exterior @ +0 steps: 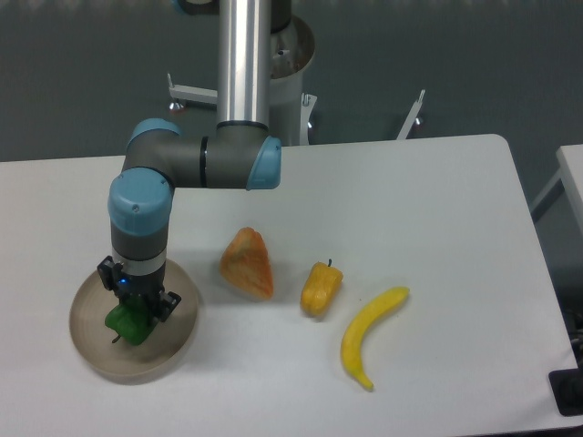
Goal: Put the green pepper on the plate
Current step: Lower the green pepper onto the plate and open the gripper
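The green pepper is sitting inside the rim of the plate, slightly toward the plate's 9 o'clock side of centre, with a thin dark stem poking out toward 8 o'clock. The gripper is pointing straight down over it, its two dark fingers closed in against the pepper's upper sides and gripping it; a small blue light is glowing on the gripper body just above. Whether the pepper is resting on the plate's surface or hanging just above it cannot be told from this angle.

The beige plate is lying near the table's 8 o'clock corner. The arm is reaching in from 12 o'clock, its blue-capped elbow bending down to the wrist above the plate.

Toward 3 o'clock of the plate, an orange wedge-shaped food piece is lying on the white tabletop, apart from the rim. Further toward 3 o'clock are the yellow-orange pepper and, beyond it toward 4 o'clock, a banana, each separate from its neighbours.
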Action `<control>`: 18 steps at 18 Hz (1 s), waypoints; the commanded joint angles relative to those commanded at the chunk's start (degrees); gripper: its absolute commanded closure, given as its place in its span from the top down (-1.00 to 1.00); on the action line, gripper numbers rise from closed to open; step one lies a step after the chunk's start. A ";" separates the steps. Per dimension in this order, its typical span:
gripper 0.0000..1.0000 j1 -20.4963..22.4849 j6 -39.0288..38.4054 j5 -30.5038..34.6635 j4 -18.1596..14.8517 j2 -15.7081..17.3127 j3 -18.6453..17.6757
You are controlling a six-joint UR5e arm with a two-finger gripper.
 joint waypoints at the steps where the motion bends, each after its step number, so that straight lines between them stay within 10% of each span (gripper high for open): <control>1: -0.21 0.00 -0.09 0.00 0.00 0.00 -0.09; 10: -0.14 0.00 0.17 0.00 0.00 0.26 -0.88; 12: 0.26 0.00 0.18 -0.09 0.00 0.52 -0.88; 13: 0.78 0.09 0.09 -0.09 0.00 0.70 -0.79; 18: 0.99 0.88 0.52 -0.26 -0.26 2.63 -0.70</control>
